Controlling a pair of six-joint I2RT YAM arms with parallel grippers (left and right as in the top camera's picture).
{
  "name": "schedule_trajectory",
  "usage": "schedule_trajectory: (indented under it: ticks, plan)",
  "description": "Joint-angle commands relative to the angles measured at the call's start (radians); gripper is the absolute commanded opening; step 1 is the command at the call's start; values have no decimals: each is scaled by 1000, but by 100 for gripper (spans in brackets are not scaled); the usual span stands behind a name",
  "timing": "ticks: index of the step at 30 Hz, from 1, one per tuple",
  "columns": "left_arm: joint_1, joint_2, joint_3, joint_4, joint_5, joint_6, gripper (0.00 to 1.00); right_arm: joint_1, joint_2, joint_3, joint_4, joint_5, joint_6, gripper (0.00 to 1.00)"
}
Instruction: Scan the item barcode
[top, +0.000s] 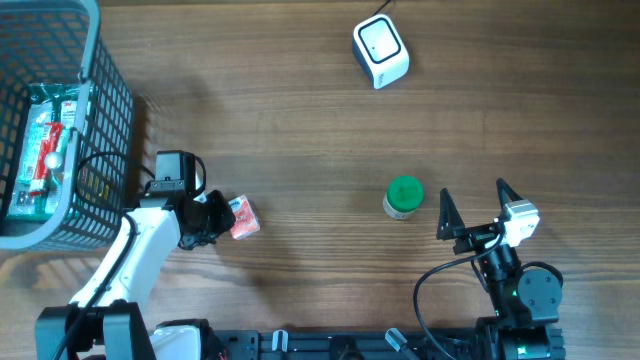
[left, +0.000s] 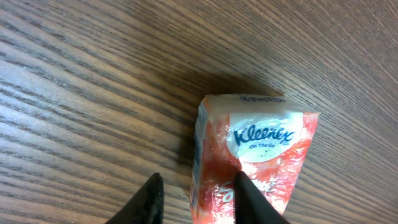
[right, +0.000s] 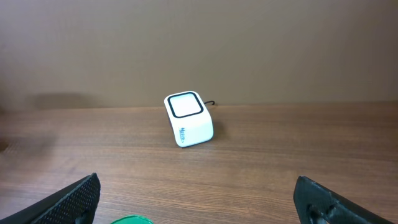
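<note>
left gripper (left: 196, 183) straddles the kleenex pack (left: 264, 146) edge; cannot tell if clamped. right gripper (right: 198, 183) splayed, empty, scanner (right: 188, 118) well beyond its fingertips. scan not yet done.

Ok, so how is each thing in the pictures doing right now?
tissue pack: lying on the table
left claw: partly open, straddling the pack's edge
right claw: wide open, empty
scanner: standing, window up
green-lidded jar: upright, lid on
basket: holding packets
</note>
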Motion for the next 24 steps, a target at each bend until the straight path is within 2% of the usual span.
schedule_trajectory:
  ticks: [1, 7, 10, 18, 24]
  plan:
    - [10, -15, 5, 0, 9, 5, 25, -3, -2, -1, 3, 8, -5, 100]
    - [10, -13, -4, 3, 9, 6, 25, -3, -2, -1, 3, 8, -5, 100]
    - [10, -19, 10, 3, 9, 48, 27, -3, -2, -1, 3, 8, -6, 100]
    - [0, -67, 216, -167, 12, 54, 30, -3, -2, -1, 3, 8, -5, 100]
    - [-75, -55, 225, -169, -50, 8, 27, -3, -2, -1, 3, 8, -5, 100]
